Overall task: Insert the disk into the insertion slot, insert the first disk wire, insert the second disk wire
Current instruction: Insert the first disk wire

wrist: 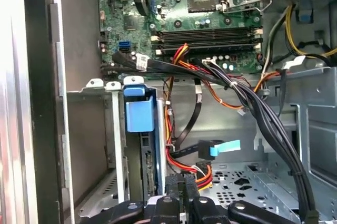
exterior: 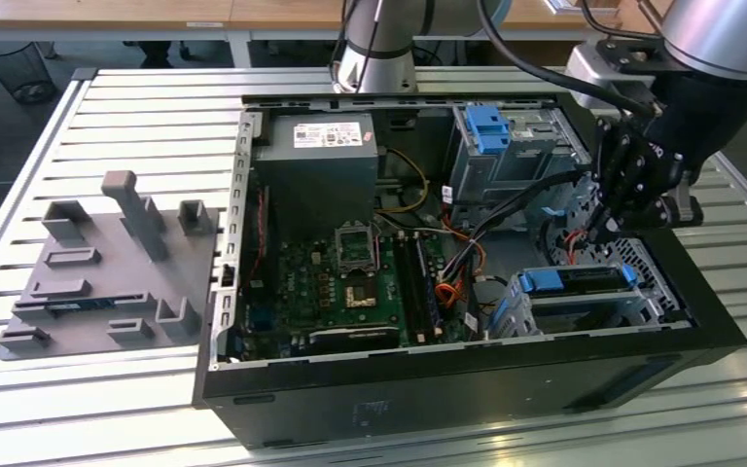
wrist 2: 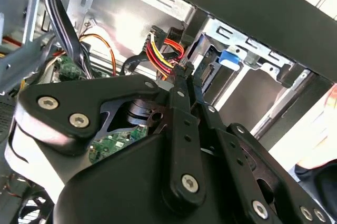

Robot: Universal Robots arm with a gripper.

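On a slatted metal table [exterior: 114, 97] lies an open black case [exterior: 478, 375], its inside facing up. The arm [exterior: 724, 39] comes in from the far side at the exterior view's right and bends down into the case. On the table at the exterior view's left, apart from the case, lies a grey plate [exterior: 101, 263] with upright blocks.

Inside the case, a grey power supply [exterior: 315, 175] sits at the far left, with a green board [exterior: 347, 282] on its near side. A tall cage [exterior: 504, 165] with a blue bracket [exterior: 490, 125] stands at the far right. The slot [exterior: 607, 309], a low perforated cage, fills the near right corner. The disk [exterior: 582, 279] is in it, and the blue carrier's end shows at the cage's mouth. In the first wrist view the disk [wrist: 139, 113] sits between the sheet walls of the slot [wrist: 95, 129].

The gripper [exterior: 607, 226] hangs inside the case between the tall cage and the slot, near the disk's end. In the second wrist view its fingers [wrist 2: 179, 97] stand narrow, the tips almost together.

A wire bundle [wrist: 202, 174] of red, yellow and black strands runs right up to those tips. Whether they pinch it, I cannot tell. A blue plug [wrist: 218, 148] on a black cable hangs loose just beside the bundle, apart from the gripper.
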